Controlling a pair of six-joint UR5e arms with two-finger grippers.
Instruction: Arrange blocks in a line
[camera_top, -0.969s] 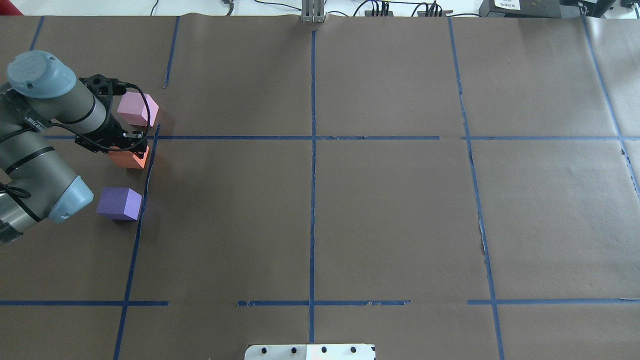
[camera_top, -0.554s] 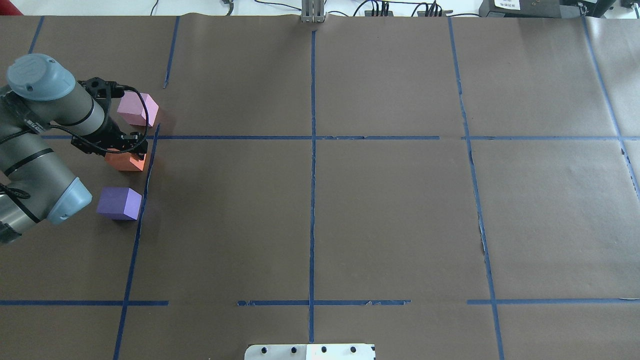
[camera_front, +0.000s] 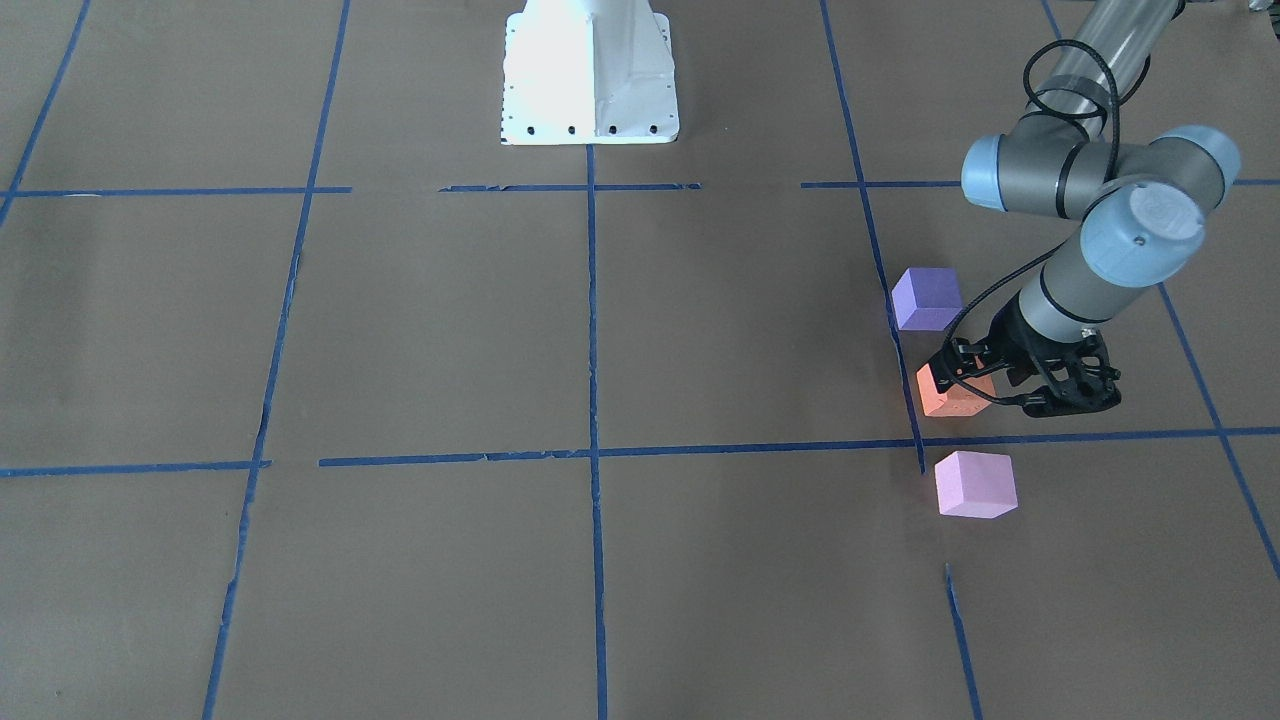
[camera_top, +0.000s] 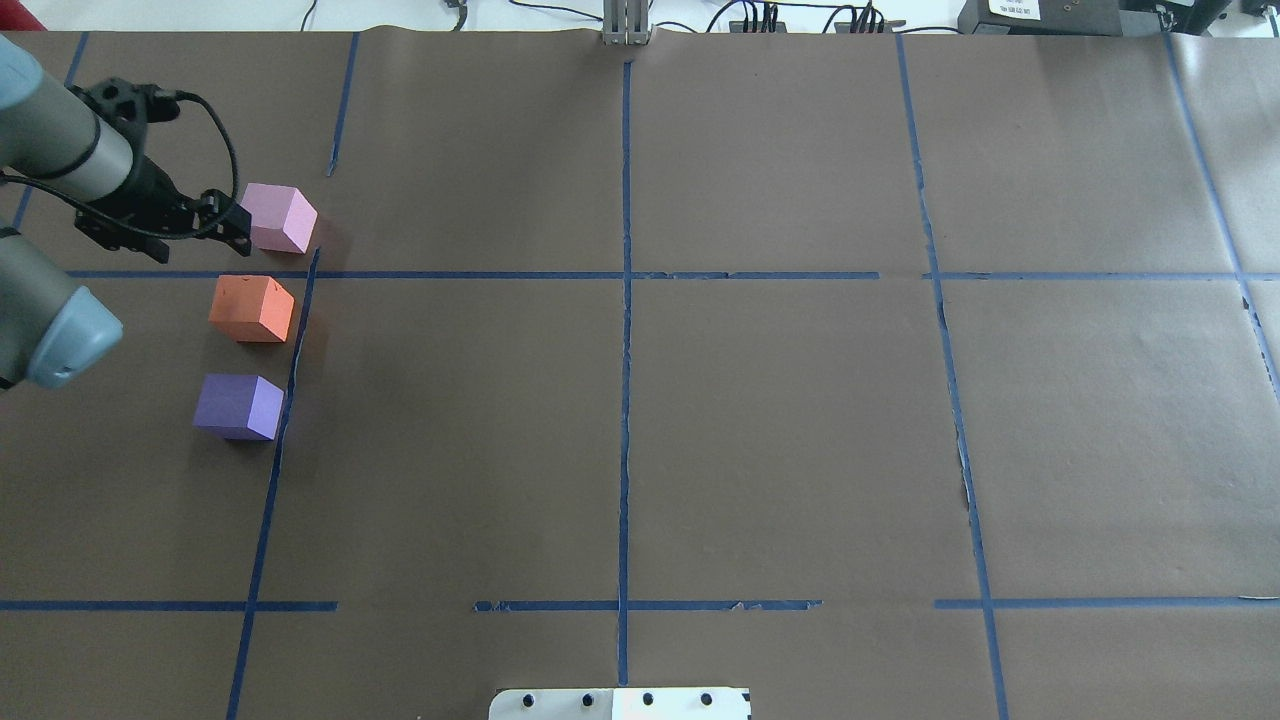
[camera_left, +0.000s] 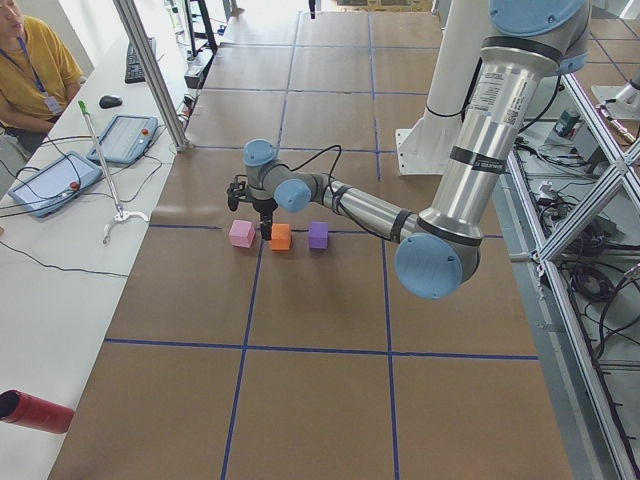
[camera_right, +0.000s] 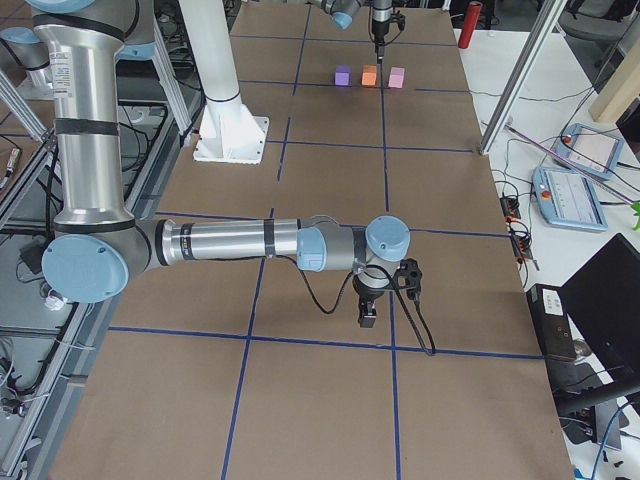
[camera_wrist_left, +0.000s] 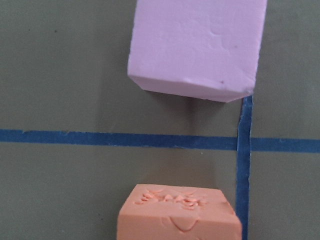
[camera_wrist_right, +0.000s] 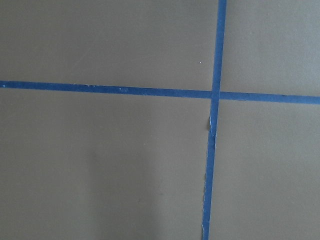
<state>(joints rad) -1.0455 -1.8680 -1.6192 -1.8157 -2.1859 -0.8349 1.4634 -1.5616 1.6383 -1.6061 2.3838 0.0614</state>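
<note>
Three foam cubes stand in a row beside a blue tape line: pale pink (camera_top: 278, 217), orange (camera_top: 252, 308), violet-purple (camera_top: 238, 406). They also show in the front view: pink (camera_front: 974, 484), orange (camera_front: 950, 395), purple (camera_front: 926, 299). My left gripper (camera_top: 232, 225) is open, empty and lifted clear of the orange cube, left of the pink one. The left wrist view shows the pink cube (camera_wrist_left: 197, 47) and the orange cube (camera_wrist_left: 177, 215) with no fingers in it. My right gripper (camera_right: 367, 315) hangs low over bare paper far from the cubes; I cannot tell whether it is open.
Brown paper with a blue tape grid (camera_top: 625, 275) covers the table. The white robot base (camera_front: 590, 70) stands at the near middle edge. An operator (camera_left: 30, 60) and tablets (camera_left: 45, 180) are beyond the far edge. A red cylinder (camera_left: 35, 412) lies off the paper.
My left gripper was down on the orange cube; it has let go and drawn up and back to the left. The orange cube now stands fully uncovered. Pink and purple cubes have not moved.
</note>
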